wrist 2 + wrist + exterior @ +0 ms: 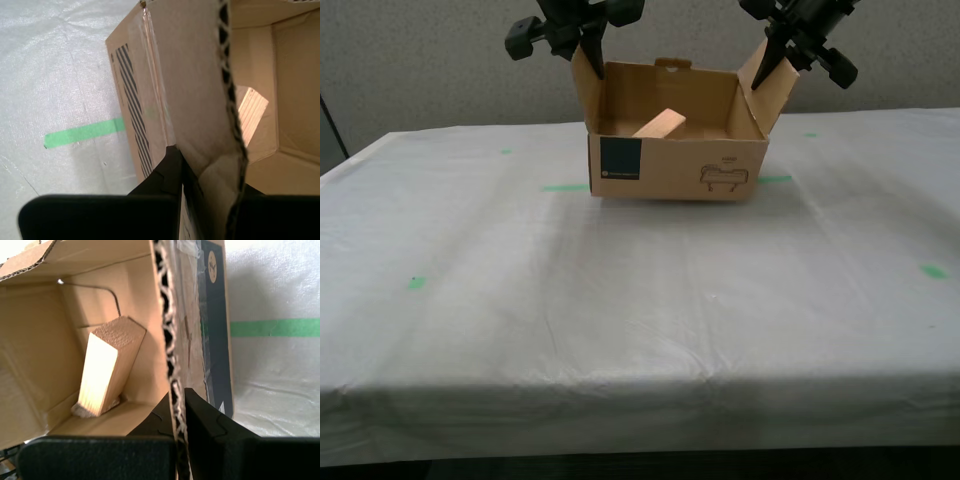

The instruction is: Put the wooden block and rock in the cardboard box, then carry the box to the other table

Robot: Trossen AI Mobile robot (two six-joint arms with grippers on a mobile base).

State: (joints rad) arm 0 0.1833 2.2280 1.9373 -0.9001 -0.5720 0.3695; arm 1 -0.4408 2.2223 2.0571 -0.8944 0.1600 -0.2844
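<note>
**Box gripped by both side flaps over the white-covered table**

Over the other table (620, 300), with its wrinkled white cover and green tape marks (565, 187), the cardboard box (677, 165) sits at the far middle of the exterior view. I cannot tell whether its base touches the cover. My first gripper (179, 405) is clamped on the side flap next to the dark teal label panel (620, 164). My second gripper (181, 167) is clamped on the opposite side flap, at the exterior view's right. Inside the box, the wooden block (107, 367) leans tilted against an inner wall, one end on the floor. The rock is partly visible under the block.
</note>
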